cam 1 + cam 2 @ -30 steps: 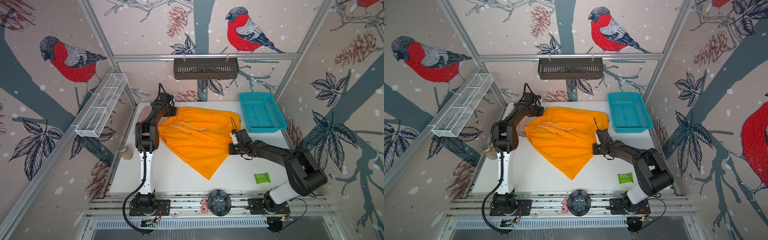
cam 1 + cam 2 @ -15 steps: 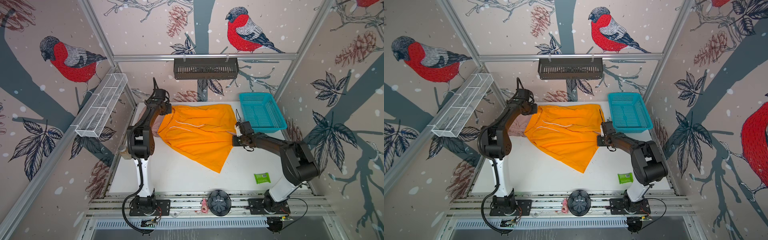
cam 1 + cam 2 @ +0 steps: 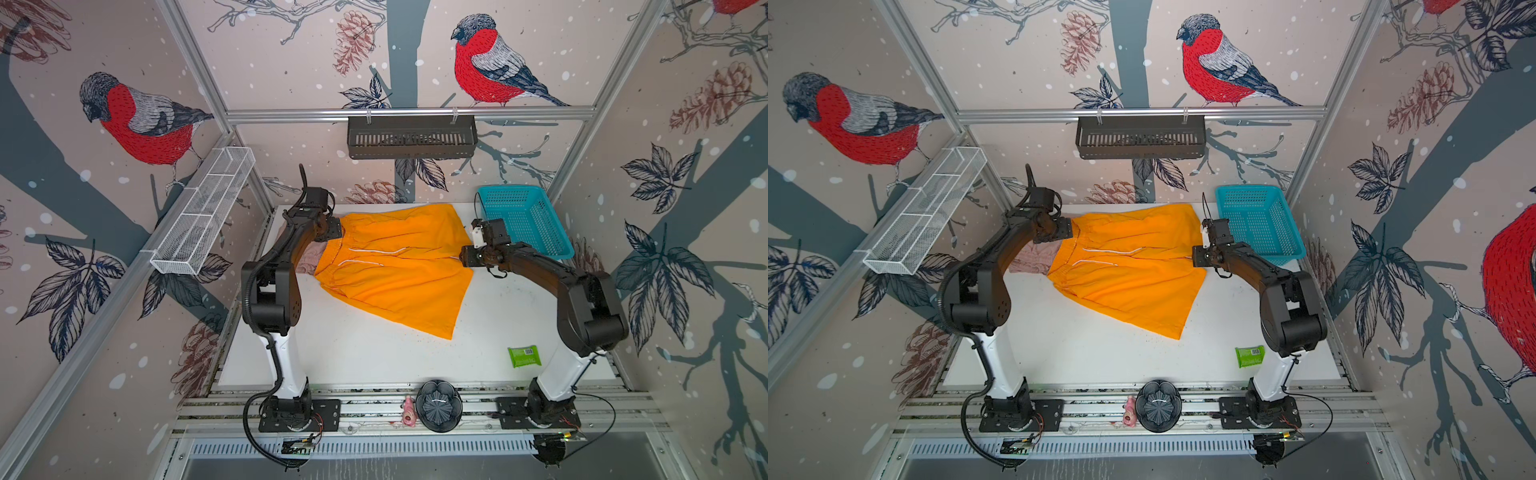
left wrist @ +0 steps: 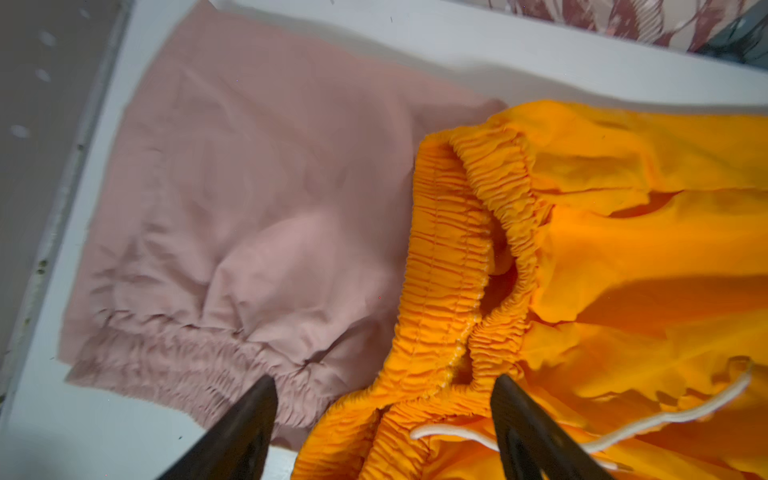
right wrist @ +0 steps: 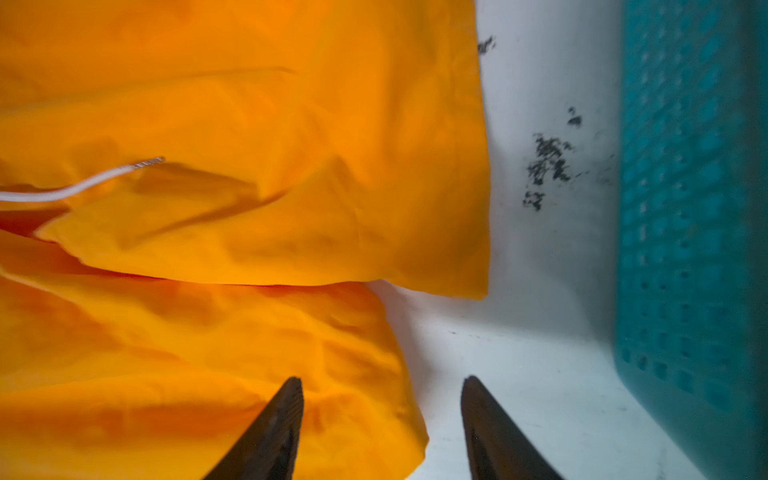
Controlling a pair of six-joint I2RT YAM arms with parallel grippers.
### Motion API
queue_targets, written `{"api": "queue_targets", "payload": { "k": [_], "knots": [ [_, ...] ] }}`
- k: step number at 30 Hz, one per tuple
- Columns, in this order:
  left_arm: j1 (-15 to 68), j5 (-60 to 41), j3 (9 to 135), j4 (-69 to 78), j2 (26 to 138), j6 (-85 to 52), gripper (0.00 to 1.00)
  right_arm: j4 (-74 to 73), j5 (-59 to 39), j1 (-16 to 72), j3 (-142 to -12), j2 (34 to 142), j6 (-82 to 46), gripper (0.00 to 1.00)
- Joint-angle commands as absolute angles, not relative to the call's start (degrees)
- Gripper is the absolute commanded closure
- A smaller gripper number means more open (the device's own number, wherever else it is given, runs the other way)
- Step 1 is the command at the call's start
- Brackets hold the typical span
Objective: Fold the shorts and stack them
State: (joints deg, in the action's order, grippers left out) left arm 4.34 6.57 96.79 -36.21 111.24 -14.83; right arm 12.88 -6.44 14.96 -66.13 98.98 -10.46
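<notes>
While the left fingers (image 4: 249, 432) stand wide apart and grip nothing, one tip hangs over the gathered waistband of the pink shorts (image 4: 249, 187). The other tip hangs over the orange shorts (image 4: 644, 257), just beside their white drawstring (image 4: 673, 415). The orange waistband lies bunched and doubled between the two tips, overlapping one edge of the pink pair. The right fingers (image 5: 274, 432) are likewise parted and empty. One tip is above a leg hem of the orange shorts, the other above bare counter (image 5: 540, 374). Whether any tip touches cloth cannot be told.

In both top views the orange shorts lie spread along the far edge of the counter, waistband toward the left edge and legs toward the right edge. The far leg ends just short of the basket (image 3: 512, 189), which sits in the far right corner. The near leg runs slantwise toward the middle of the counter, its corner pointing at the near edge. The pink shorts lie flat by the far left corner, mostly hidden under the left arm and the orange waistband. Dark specks (image 5: 548, 162) mark the counter between the orange hem and the basket wall. A green packet (image 3: 524, 356) rests near the near right corner, well apart from both pairs.
</notes>
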Motion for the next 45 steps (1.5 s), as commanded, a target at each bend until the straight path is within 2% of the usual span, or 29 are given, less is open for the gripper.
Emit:
{"api": "queue_targets", "payload": {
  "k": [1, 4, 9, 13, 19, 21, 24, 26, 30, 34, 38, 41, 43, 44, 45],
  "knots": [
    [6.1, 7.7, 93.7, -38.4, 106.3, -17.0, 0.17, 15.3, -12.3, 15.3, -62.0, 93.4, -13.3, 0.34],
    [10.1, 2.2, 85.4, -36.3, 101.3, -17.0, 0.18, 16.1, -18.9, 17.2, -53.5, 87.8, -16.7, 0.33],
    [13.3, 0.4, 73.8, -36.0, 99.0, -16.8, 0.18, 18.0, -17.7, 27.1, -40.4, 79.9, -23.5, 0.33],
    [13.3, 6.7, 71.7, -36.9, 100.3, -17.1, 0.17, 15.5, -16.7, 32.8, -34.2, 77.2, -29.3, 0.34],
    [13.2, 6.1, 71.9, -32.9, 97.9, -17.1, 0.17, 11.8, -14.9, 38.6, -33.0, 78.5, -34.1, 0.38],
    [13.3, 7.7, 72.2, -33.3, 98.5, -16.8, 0.17, 11.6, -14.9, 38.6, -32.6, 79.5, -34.5, 0.49],
    [13.6, 10.4, 72.0, -33.2, 99.6, -15.3, 0.17, 11.5, -14.7, 38.6, -32.0, 79.9, -34.3, 0.72],
    [13.9, 11.2, 71.8, -32.2, 100.4, -14.8, 0.17, 12.1, -14.2, 38.6, -32.1, 79.7, -34.0, 0.79],
    [13.9, 11.2, 72.3, -31.3, 102.4, -14.0, 0.18, 14.2, -12.9, 38.1, -32.5, 78.3, -33.3, 0.86],
    [13.9, 9.0, 71.9, -30.6, 103.5, -13.9, 0.20, 15.7, -12.6, 36.6, -31.8, 76.5, -32.5, 0.87],
    [14.1, 8.9, 70.5, -31.1, 104.5, -15.1, 0.30, 16.1, -12.4, 35.0, -31.2, 74.9, -32.0, 0.87],
    [14.2, 9.5, 69.8, -30.7, 104.8, -15.7, 0.45, 16.0, -12.7, 34.1, -30.8, 74.1, -31.7, 0.88],
    [14.2, 8.5, 69.4, -30.3, 104.9, -16.2, 0.60, 16.3, -12.6, 33.7, -30.5, 74.1, -31.3, 0.88],
    [14.2, 8.2, 69.2, -30.1, 104.9, -16.3, 0.70, 16.5, -12.4, 33.5, -30.4, 74.0, -31.2, 0.89],
    [14.2, 8.3, 69.0, -30.1, 104.9, -16.4, 0.85, 16.7, -12.1, 33.4, -30.2, 73.8, -31.2, 0.89]
  ]
}}
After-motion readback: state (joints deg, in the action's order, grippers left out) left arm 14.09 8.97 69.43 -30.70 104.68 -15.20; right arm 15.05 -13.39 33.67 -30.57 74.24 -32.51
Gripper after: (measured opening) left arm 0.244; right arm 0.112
